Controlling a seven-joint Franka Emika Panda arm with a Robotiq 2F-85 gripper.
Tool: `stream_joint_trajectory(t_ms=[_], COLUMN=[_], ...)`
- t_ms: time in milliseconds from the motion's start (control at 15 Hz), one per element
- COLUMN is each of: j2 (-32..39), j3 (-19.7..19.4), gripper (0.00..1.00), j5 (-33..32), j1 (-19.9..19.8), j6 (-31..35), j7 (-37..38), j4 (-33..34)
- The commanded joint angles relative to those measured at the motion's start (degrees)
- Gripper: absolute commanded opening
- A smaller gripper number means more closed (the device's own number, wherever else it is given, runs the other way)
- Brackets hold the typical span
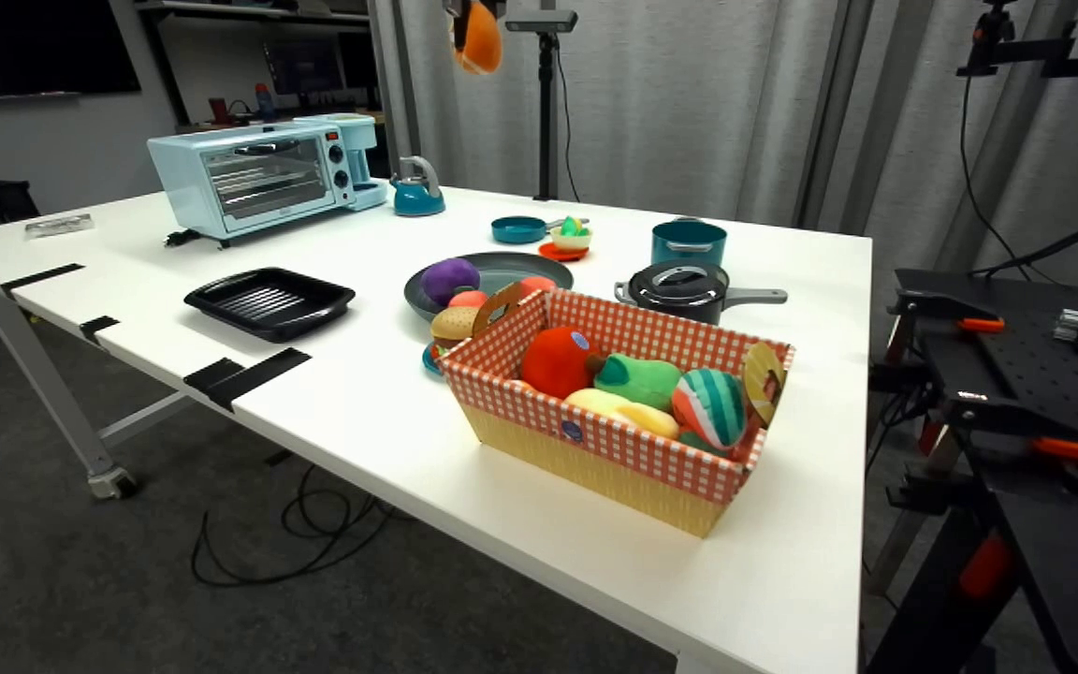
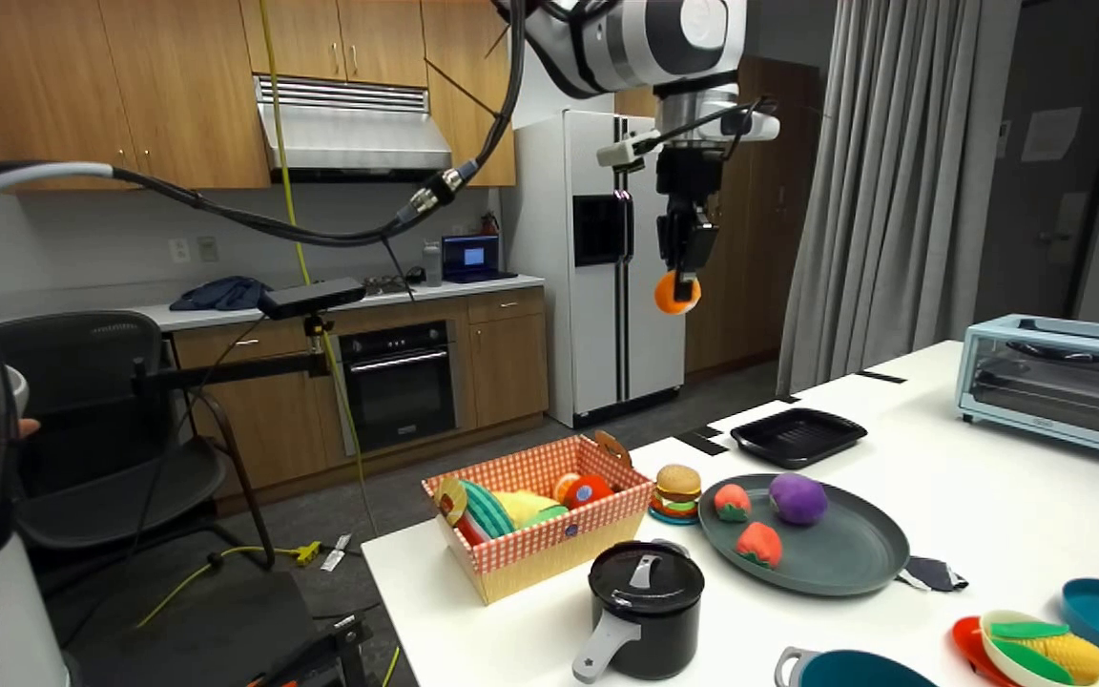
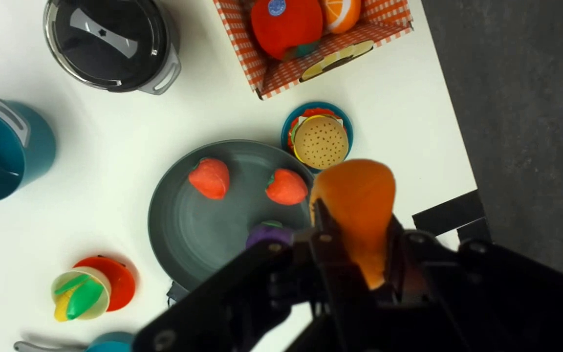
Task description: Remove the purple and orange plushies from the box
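Note:
My gripper [image 3: 357, 222] is shut on an orange plushie [image 3: 364, 195] and holds it high above the table; the held plushie also shows in both exterior views [image 1: 480, 42] [image 2: 673, 294]. The purple plushie [image 2: 798, 499] lies on the grey plate [image 2: 850, 558] with two red strawberry plushies [image 2: 759, 544]. In the wrist view the purple plushie [image 3: 268, 235] is partly hidden by my gripper. The red-checked box [image 1: 586, 459] holds a red plushie [image 1: 558, 362], a green one [image 1: 637, 379], yellow ones and a striped watermelon [image 1: 712, 409]. Another orange-slice plushie [image 3: 342, 13] is in the box.
A toy burger [image 2: 677, 485] on a small blue plate stands between box and grey plate. A black lidded pot [image 2: 647, 611], a teal pot [image 3: 3, 146], a black tray [image 2: 798, 436], a corn bowl [image 2: 1041, 649] and a toaster oven [image 1: 258, 173] stand on the table.

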Motion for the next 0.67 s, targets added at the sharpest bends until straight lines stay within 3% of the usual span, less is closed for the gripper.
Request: stream_joint_trajectory(t_ms=[0, 600], j2=[5.2, 14.3], j3=[-1.0, -4.0], gripper=[0.06, 0.06], j5=[2.7, 3.0], j1=[-1.5, -3.1], j6=[-5.9, -16.4], j7=[0.0, 3.2], j4=[7.6, 21.6])
